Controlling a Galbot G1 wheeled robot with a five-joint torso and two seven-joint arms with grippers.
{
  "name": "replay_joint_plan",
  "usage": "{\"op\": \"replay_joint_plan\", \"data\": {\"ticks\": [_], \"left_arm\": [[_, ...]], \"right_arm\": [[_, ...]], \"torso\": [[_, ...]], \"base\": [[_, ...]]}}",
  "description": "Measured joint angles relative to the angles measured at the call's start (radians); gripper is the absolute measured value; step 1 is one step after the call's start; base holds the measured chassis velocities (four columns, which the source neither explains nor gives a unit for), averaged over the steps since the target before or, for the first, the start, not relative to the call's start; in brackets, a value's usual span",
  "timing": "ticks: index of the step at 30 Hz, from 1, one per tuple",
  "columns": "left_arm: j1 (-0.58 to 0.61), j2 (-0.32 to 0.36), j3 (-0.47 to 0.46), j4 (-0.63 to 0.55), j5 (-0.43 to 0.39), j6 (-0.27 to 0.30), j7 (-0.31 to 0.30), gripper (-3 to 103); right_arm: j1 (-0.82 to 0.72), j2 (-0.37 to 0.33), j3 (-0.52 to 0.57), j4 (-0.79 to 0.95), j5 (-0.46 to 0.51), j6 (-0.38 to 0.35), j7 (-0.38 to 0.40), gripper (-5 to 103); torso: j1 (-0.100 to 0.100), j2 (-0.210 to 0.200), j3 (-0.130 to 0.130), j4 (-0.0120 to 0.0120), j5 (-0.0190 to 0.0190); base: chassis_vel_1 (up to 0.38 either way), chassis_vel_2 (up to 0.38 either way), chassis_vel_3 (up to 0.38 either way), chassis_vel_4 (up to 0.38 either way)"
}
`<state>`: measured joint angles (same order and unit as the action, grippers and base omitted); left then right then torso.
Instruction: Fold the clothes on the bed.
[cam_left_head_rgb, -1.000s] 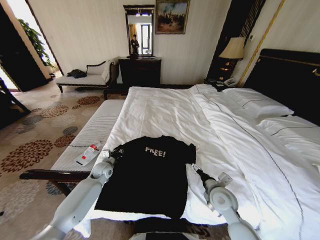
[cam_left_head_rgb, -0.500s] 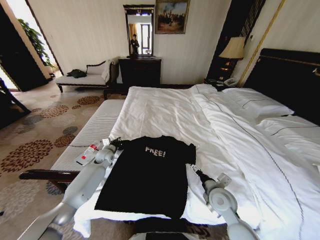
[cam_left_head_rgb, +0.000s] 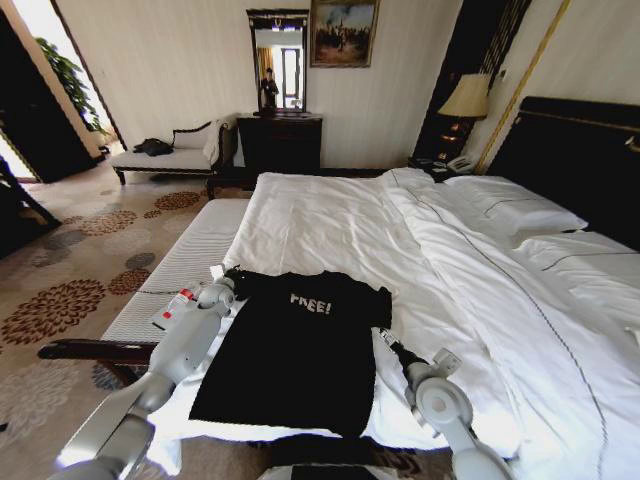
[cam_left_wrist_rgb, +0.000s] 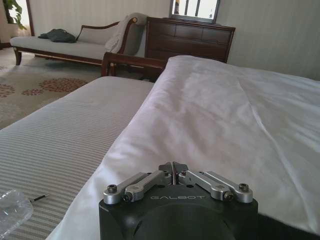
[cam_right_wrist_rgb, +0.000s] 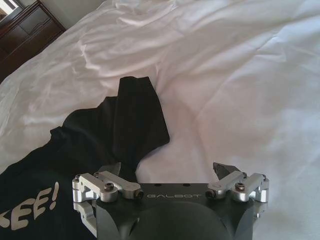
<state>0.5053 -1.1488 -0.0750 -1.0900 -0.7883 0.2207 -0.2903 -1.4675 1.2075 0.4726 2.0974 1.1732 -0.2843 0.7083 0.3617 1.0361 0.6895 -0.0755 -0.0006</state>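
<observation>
The black T-shirt (cam_left_head_rgb: 300, 345) lies spread flat, "FREE!" lettering up, on the white duvet near the foot edge of the bed (cam_left_head_rgb: 330, 215), close to the corner beside the striped bench (cam_left_head_rgb: 180, 275). Over the last second the left arm has reached forward along that side of the shirt: its left gripper (cam_left_head_rgb: 232, 278) was down by the sleeve's lower edge and now sits at the left shoulder, with the sleeve drawn in beneath it. In the left wrist view its fingers (cam_left_wrist_rgb: 173, 170) meet tip to tip, closed; whether cloth is pinched between them cannot be made out. The right gripper (cam_left_head_rgb: 384, 335) has hardly moved and waits at the shirt's right edge just below the right sleeve (cam_right_wrist_rgb: 137, 125), its jaws spread wide and empty, the near finger over black fabric. Judging by this, folding has barely begun: the left side looks to be taking hold, while the right has yet to clamp anything.
</observation>
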Motion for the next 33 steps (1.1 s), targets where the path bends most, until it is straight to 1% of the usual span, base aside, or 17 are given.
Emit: {"op": "replay_joint_plan", "data": {"ticks": [1, 3, 6, 7, 9, 10, 12, 13, 15, 17, 18, 19, 21, 22, 23, 27, 33], "left_arm": [[0.001, -0.003, -0.016, 0.0, 0.0, -0.005, -0.006, 7], [0.005, -0.005, -0.037, -0.002, 0.0, -0.011, -0.015, 7], [0.041, 0.013, -0.114, -0.065, -0.028, -0.028, -0.056, 24], [0.041, 0.013, -0.114, -0.065, -0.028, -0.028, -0.056, 24], [0.094, 0.05, -0.159, -0.159, -0.067, -0.031, -0.081, 35], [0.116, 0.065, -0.171, -0.194, -0.077, -0.031, -0.085, 35], [0.251, 0.151, -0.221, -0.383, -0.121, -0.026, -0.098, 45], [0.251, 0.151, -0.221, -0.383, -0.121, -0.026, -0.098, 45], [0.391, 0.233, -0.253, -0.526, -0.146, -0.003, -0.103, 51], [0.703, 0.341, -0.346, -0.779, -0.189, 0.02, -0.103, 68], [0.822, 0.354, -0.382, -0.847, -0.2, 0.029, -0.106, 68], [0.822, 0.354, -0.382, -0.847, -0.2, 0.029, -0.106, 68], [0.966, 0.36, -0.42, -0.914, -0.194, 0.033, -0.107, 73], [1.093, 0.359, -0.432, -0.947, -0.15, 0.023, -0.107, 85], [1.151, 0.356, -0.425, -0.949, -0.113, 0.01, -0.107, 85], [1.233, 0.32, -0.397, -0.93, -0.027, -0.033, -0.105, 98], [1.223, 0.264, -0.368, -0.924, -0.009, -0.042, -0.099, 100]], "right_arm": [[-0.002, 0.001, 0.0, 0.002, -0.001, 0.0, 0.0, 100], [-0.004, 0.002, 0.001, 0.005, -0.003, 0.0, 0.0, 100], [-0.018, 0.002, 0.005, 0.017, -0.007, 0.002, -0.001, 100], [-0.018, 0.002, 0.005, 0.017, -0.007, 0.002, -0.001, 100], [-0.025, 0.002, 0.007, 0.025, -0.008, 0.004, -0.001, 100], [-0.028, 0.002, 0.007, 0.027, -0.008, 0.005, -0.001, 100], [-0.034, 0.002, 0.007, 0.035, -0.008, 0.006, 0.001, 100], [-0.034, 0.002, 0.007, 0.035, -0.008, 0.006, 0.001, 100], [-0.038, 0.002, 0.007, 0.038, -0.008, 0.006, 0.004, 100], [-0.039, 0.002, 0.008, 0.038, -0.008, 0.007, 0.007, 100], [-0.039, 0.003, 0.008, 0.036, -0.008, 0.008, 0.008, 100], [-0.039, 0.003, 0.008, 0.036, -0.008, 0.008, 0.008, 100], [-0.039, 0.006, 0.009, 0.035, -0.009, 0.008, 0.009, 100], [-0.048, 0.015, 0.017, 0.038, -0.011, 0.009, 0.012, 100], [-0.058, 0.021, 0.024, 0.044, -0.014, 0.009, 0.015, 100], [-0.068, 0.031, 0.039, 0.06, -0.018, 0.009, 0.021, 100], [-0.069, 0.03, 0.04, 0.066, -0.018, 0.009, 0.025, 100]], "torso": [[0.0, 0.0, 0.0, 0.0, 0.0001], [0.0, 0.0, 0.0, -0.0002, 0.0002], [0.0, 0.0, 0.0, -0.0002, 0.0], [0.0, 0.0, 0.0, -0.0002, 0.0], [0.0, 0.0, 0.0, -0.0004, 0.0], [0.0, 0.0, 0.0, -0.0003, 0.0], [0.0, 0.0, 0.0, -0.0005, 0.0002], [0.0, 0.0, 0.0, -0.0005, 0.0002], [0.0, 0.0, 0.0, -0.0002, -0.0002], [0.0, 0.0, -0.001, 0.0008, 0.0006], [0.0, 0.0, 0.0, 0.0009, 0.0], [0.0, 0.0, 0.0, 0.0009, 0.0], [-0.001, 0.0, -0.001, 0.0009, -0.0006], [-0.001, 0.001, -0.001, 0.0007, 0.0008], [-0.001, 0.0, 0.0, 0.0001, 0.0004], [0.0, 0.0, 0.0, -0.0008, 0.0006], [0.0, 0.0, 0.0, -0.0003, -0.0003]], "base": [[0.0, 0.0, 0.0, 0.0], [0.0, 0.0, 0.0, 0.0], [0.0, 0.0, 0.0, 0.0], [0.0, 0.0, 0.0, 0.0], [0.0, 0.0, 0.0, 0.0], [0.0, 0.0, 0.0, 0.0], [0.0, 0.0, 0.0, 0.0], [0.0, 0.0, 0.0, 0.0], [0.0, 0.0, 0.0, 0.0], [0.0, 0.0, 0.0, 0.0], [0.0, 0.0, 0.0, 0.0], [0.0, 0.0, 0.0, 0.0], [0.0, 0.0, 0.0, 0.0], [0.0, 0.0, 0.0, 0.0], [0.0, 0.0, 0.0, 0.0], [0.0, 0.0, 0.0, 0.0], [0.0, 0.0, 0.0, 0.0]]}}
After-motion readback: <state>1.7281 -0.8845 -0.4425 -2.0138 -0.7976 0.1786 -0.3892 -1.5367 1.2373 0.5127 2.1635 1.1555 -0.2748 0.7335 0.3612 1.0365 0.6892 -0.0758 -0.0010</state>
